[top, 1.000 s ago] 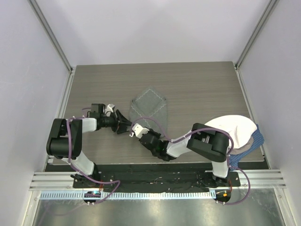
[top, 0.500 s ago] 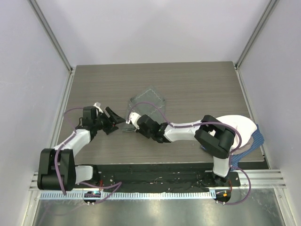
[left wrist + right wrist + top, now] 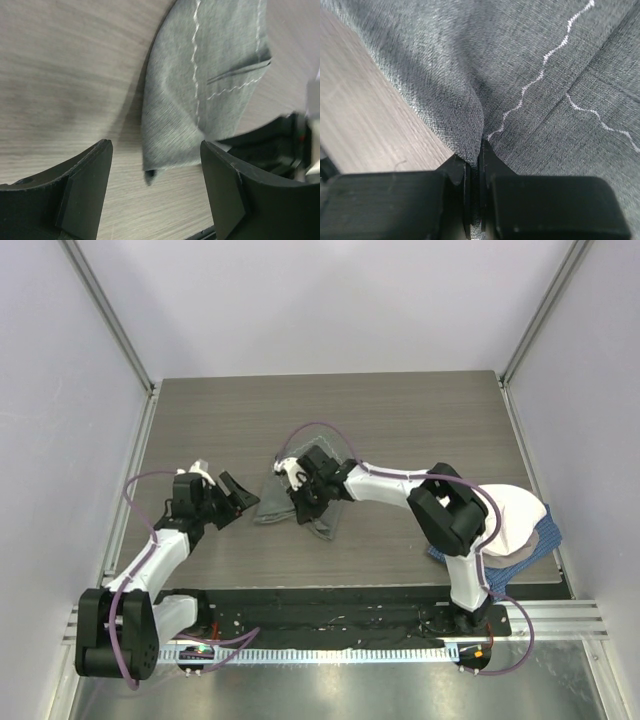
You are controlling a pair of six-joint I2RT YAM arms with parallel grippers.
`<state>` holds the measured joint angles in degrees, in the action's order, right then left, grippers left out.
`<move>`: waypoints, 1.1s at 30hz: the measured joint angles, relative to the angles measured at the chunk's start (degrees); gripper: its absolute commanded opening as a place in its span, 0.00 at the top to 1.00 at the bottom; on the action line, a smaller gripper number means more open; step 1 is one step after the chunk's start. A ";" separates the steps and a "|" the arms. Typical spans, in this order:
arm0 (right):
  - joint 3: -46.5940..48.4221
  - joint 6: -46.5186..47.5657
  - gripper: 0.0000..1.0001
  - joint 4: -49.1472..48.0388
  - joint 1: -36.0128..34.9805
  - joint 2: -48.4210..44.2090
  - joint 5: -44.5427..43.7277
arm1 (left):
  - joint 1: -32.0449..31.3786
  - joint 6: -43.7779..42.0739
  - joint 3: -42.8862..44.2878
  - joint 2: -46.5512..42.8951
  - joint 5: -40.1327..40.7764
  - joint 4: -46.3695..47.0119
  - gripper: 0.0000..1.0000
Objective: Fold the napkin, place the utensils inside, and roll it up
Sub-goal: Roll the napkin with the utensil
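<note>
The grey-green napkin lies bunched and partly folded at the table's middle. My right gripper is over it, shut on a raised fold of the napkin; in the right wrist view the cloth is pinched between the closed tips of the right gripper. My left gripper stands open just left of the cloth, holding nothing. In the left wrist view a loose corner of the napkin lies on the wood just ahead of the left gripper. The utensils are out of view.
A cream-white cloth lies at the table's right edge on a blue checked cloth, beside the right arm's elbow. Walls and metal posts close in the wooden table on three sides.
The left gripper has opened wide and drawn back to the left, away from the cloth. The right gripper has shut on the napkin and moved slightly to the left, dragging the cloth into a bunch.
</note>
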<state>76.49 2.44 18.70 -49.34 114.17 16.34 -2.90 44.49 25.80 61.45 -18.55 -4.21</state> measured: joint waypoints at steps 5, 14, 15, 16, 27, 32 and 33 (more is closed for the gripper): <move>2.16 -3.04 0.99 1.31 4.61 3.21 10.73 | -1.07 -0.31 -2.23 -1.33 -0.35 -0.83 0.25; 4.83 -6.29 0.99 2.56 8.94 7.56 22.23 | -3.54 -0.42 -3.93 -2.21 -3.28 0.76 0.24; 5.03 -6.60 0.99 2.64 9.16 7.89 22.93 | -4.00 -0.44 -3.98 -2.16 -3.54 1.07 0.25; 5.14 -6.86 0.99 2.67 9.35 8.11 23.45 | -4.33 -0.44 -4.00 -2.08 -3.65 1.25 0.25; 5.97 -7.48 0.99 3.21 10.21 9.33 26.01 | -5.40 -1.27 -3.98 3.48 -3.76 4.24 0.34; 6.25 -7.50 0.99 3.52 10.32 9.60 26.43 | -5.66 -1.31 -3.96 6.14 -3.98 6.40 0.40; 6.29 -7.52 0.99 3.56 10.34 9.62 26.51 | -5.75 -1.29 -3.96 6.54 -4.00 6.73 0.41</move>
<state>82.78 -5.08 22.26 -39.00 123.79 42.85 -8.64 43.20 21.85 67.99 -22.55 2.52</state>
